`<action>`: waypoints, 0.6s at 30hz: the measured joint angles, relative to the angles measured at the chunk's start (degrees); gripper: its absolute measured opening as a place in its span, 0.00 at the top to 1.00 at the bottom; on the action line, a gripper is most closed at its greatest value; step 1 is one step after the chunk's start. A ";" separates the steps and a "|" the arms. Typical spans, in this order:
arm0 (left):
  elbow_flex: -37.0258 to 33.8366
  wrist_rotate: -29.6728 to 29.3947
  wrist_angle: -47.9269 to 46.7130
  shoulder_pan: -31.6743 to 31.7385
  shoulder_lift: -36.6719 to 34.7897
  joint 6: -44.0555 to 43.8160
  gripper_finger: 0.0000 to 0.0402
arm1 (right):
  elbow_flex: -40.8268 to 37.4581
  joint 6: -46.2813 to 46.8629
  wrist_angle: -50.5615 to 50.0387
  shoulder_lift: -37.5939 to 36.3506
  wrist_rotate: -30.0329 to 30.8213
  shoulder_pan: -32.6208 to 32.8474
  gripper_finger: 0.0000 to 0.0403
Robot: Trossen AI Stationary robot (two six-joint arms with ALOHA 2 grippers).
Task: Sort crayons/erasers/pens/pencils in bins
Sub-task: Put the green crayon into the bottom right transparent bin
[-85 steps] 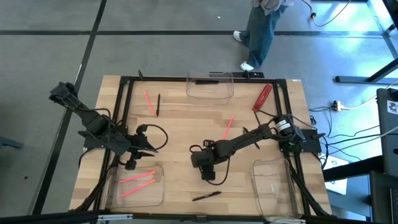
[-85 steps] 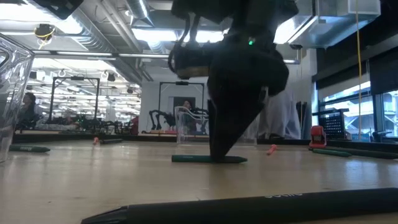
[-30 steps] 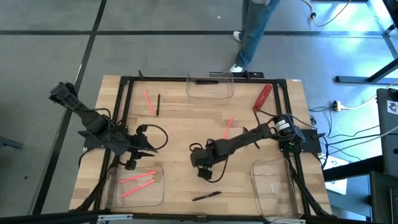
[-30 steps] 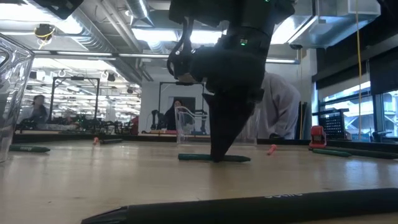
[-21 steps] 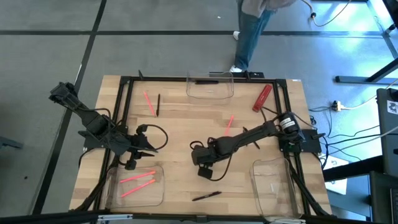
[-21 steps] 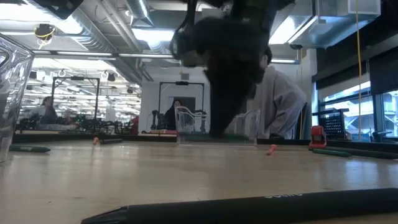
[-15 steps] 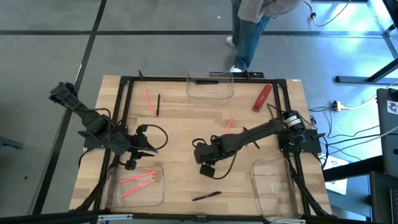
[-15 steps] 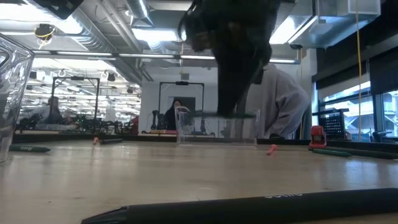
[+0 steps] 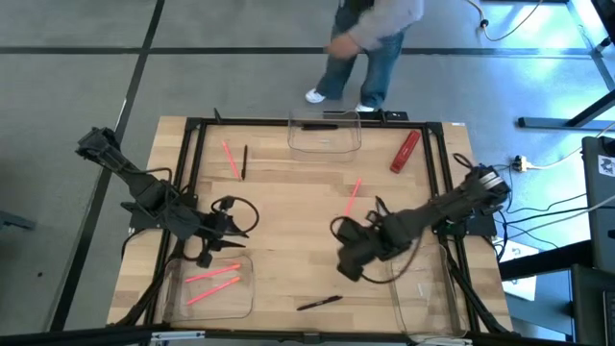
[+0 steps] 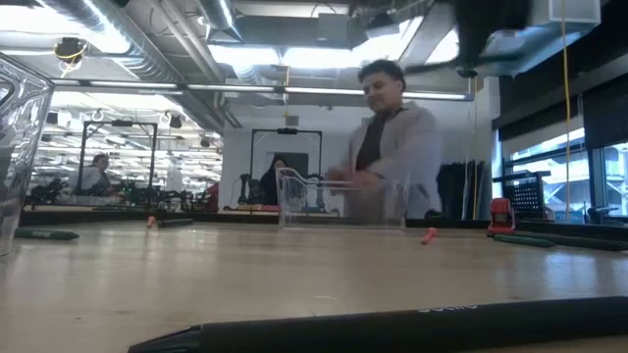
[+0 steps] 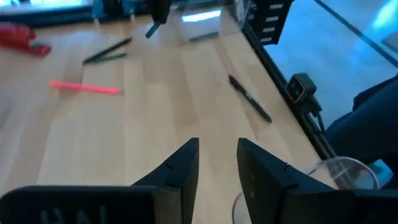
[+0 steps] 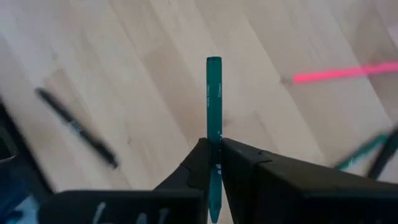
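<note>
My right gripper [image 9: 348, 264] hangs over the table's near middle, beside the near-right bin [image 9: 430, 288], shut on a dark green crayon [image 12: 213, 93]. My left gripper [image 9: 240, 228] waits open above the near-left bin [image 9: 175, 290], which holds two pink sticks [image 9: 211, 284]. Loose on the wood lie a pink stick [image 9: 352, 194], another pink one [image 9: 231, 159] beside a black one [image 9: 244, 161], and a black pen [image 9: 319, 303]. The far bin [image 9: 324, 144] holds a dark stick. My right gripper pinches the green crayon between its two fingers, at a spot [image 12: 213, 138] nearer one end, so the long part sticks out to one side. The fingers come from above, pointing steeply down, and lie across the crayon. The crayon is lifted clear of the table.
A red oblong block [image 9: 405, 151] lies at the far right. A black frame [image 9: 192, 144] rims the table. A person stands just beyond the far edge, behind the far bin [image 10: 343, 201]. Bare wood lies between the two arms.
My right gripper has risen from the table with the green crayon, which lay flat a second ago and now hangs clear. It has swung toward the table's right edge and rolled at the wrist. The person has stepped along the far edge.
</note>
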 joint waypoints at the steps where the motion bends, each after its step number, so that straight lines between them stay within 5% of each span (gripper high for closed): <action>1: 0.00 0.00 1.11 0.00 0.25 1.28 0.75 | 0.01 2.13 -0.91 -0.62 0.50 1.09 0.93; 18: 0.01 -0.03 11.84 0.11 6.36 9.13 0.75 | 0.03 39.99 -19.78 -4.72 -4.05 18.30 0.93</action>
